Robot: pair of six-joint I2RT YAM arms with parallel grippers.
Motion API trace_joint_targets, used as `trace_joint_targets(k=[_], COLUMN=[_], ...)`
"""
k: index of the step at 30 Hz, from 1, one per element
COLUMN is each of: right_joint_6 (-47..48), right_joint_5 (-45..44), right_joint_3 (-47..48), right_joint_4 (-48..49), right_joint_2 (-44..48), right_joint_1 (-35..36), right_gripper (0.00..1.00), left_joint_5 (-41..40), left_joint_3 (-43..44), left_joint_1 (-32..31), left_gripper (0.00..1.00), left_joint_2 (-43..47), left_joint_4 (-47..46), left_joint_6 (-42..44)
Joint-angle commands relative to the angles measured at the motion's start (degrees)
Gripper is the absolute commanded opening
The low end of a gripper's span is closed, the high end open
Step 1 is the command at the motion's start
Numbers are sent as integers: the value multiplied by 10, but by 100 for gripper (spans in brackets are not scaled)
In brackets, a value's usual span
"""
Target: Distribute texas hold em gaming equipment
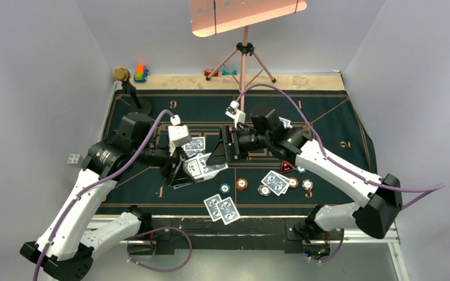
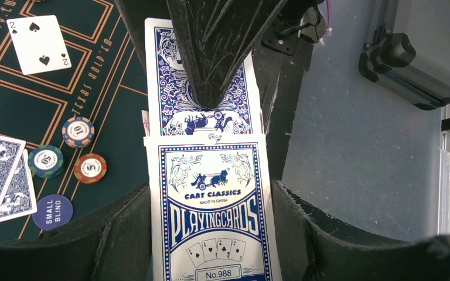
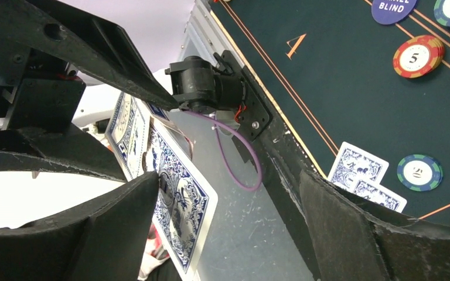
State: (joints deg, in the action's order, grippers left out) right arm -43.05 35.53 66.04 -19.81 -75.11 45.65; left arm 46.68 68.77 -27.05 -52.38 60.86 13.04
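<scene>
Dealing is in hand: left jaws clamp the card box [image 2: 211, 216] above the counter [image 1: 304, 82]; right jaws gape wide, empty, beside it. Next they probably must pinch the protruding card [image 2: 202, 111].

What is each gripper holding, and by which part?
The left gripper clamps the playing-card box by its long sides, a card sticking out of its end. The right gripper is open and holds nothing.

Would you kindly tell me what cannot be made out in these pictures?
Left wrist view: card box, lower end cut off by the bottom edge, sides hidden by the left fingers.
Top view: poker chips, values too small to read.
Right wrist view: protruding card, face turned away.
</scene>
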Motion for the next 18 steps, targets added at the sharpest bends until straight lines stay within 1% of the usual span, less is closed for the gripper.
trace_joint_targets(k=[1,4,11,15,18], right_joint_6=[-13,-10,3,7,10], right_joint_5=[4,0,-28,-44,-57], right_joint_3=[-12,-14,-4,4,14], right_joint_4=[23,8,-35,-53,-69], right_joint_2=[16,18,42,51,55], right_joint_1=[2,1,1,1,1], right_gripper=[88,79,62,59,54], left_joint_5=[12,12,14,16,16], left_joint_3=[22,22,21,22,21], left_joint_1=[2,3,2,2,2], left_gripper=[0,0,0,0,0], left_joint_2=[2,3,7,7,9], left_joint_4=[-21,-21,-19,-20,-18], left_joint_6=[5,5,5,3,2])
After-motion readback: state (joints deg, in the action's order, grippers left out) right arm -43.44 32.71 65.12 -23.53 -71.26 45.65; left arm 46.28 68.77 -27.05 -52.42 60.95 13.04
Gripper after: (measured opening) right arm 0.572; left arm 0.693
